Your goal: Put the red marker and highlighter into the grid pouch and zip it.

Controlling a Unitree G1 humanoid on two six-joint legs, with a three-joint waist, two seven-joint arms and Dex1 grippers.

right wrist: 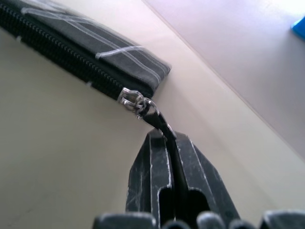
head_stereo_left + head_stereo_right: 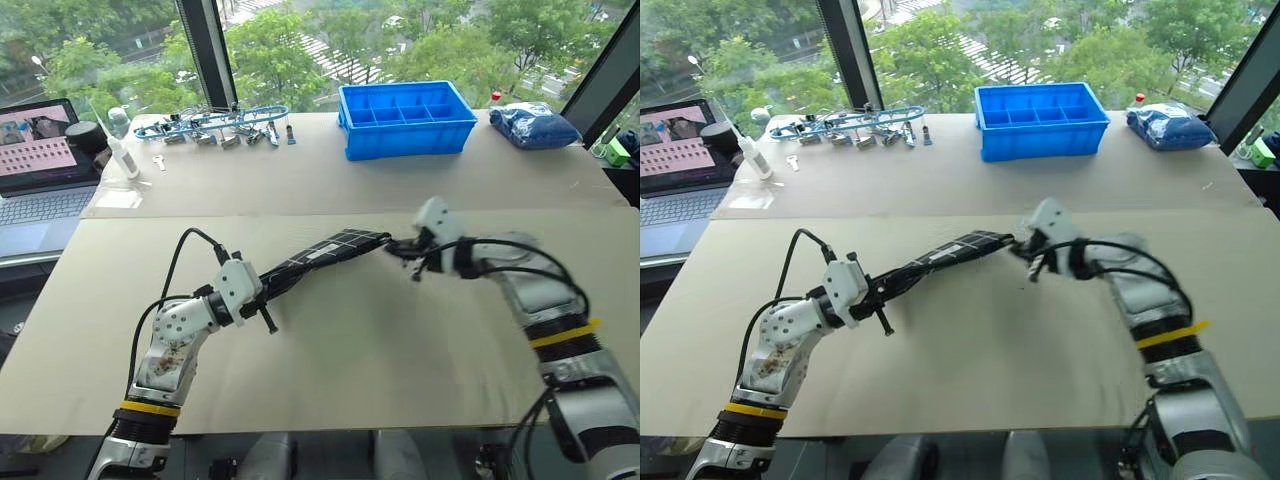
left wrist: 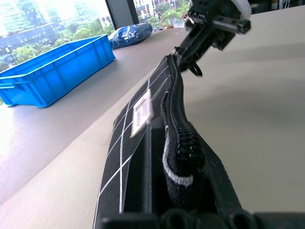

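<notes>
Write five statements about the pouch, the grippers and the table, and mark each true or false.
1. The left gripper holds one end of the pouch. True.
2. The right gripper has its jaws open, clear of the pouch. False: the jaws are shut on the pull strap.
3. The zipper slider sits at the pouch's end nearest the right gripper. True.
4. The blue bin stands between the two grippers. False: it stands farther back on the table, beyond the pouch.
5. A laptop stands open at the table's left edge. True.
</notes>
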